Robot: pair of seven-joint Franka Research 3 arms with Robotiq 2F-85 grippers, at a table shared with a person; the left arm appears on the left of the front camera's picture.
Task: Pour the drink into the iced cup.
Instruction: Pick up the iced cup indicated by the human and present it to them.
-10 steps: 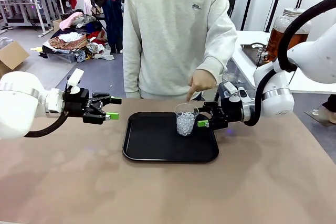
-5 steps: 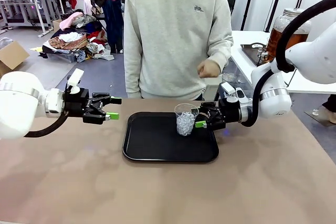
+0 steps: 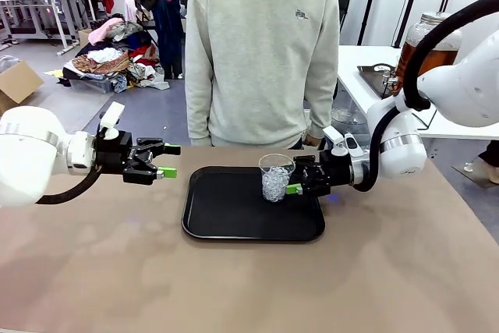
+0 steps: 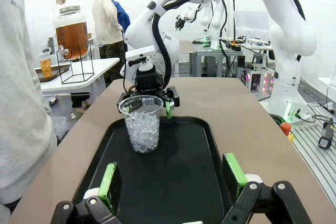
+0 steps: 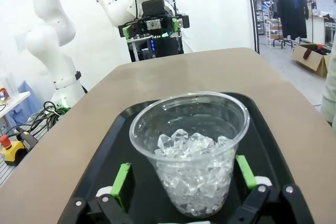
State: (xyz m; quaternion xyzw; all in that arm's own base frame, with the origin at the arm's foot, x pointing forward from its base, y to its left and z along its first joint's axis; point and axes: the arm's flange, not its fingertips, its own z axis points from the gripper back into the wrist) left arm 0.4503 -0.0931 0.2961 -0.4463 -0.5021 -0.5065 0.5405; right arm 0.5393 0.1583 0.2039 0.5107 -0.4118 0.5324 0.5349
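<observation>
Brown table (image 3: 405, 271) with a black tray (image 3: 226, 228) on it, and the iced cup (image 3: 276, 181) sits on the tray's far right part. Right gripper (image 3: 297, 180) gapes wide around the cup, left gripper (image 3: 170, 161) hangs open left of the tray. Drink (image 3: 405, 64) is way behind the tray's right.

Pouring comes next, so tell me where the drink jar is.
Front view, upper right: the drink jar stands on the white side table, behind the right arm.

black tray (image 3: 226, 220), clear iced cup (image 3: 276, 178), amber-brown drink (image 4: 71, 38), tan table (image 3: 234, 290), grey sweater (image 3: 261, 52)
</observation>
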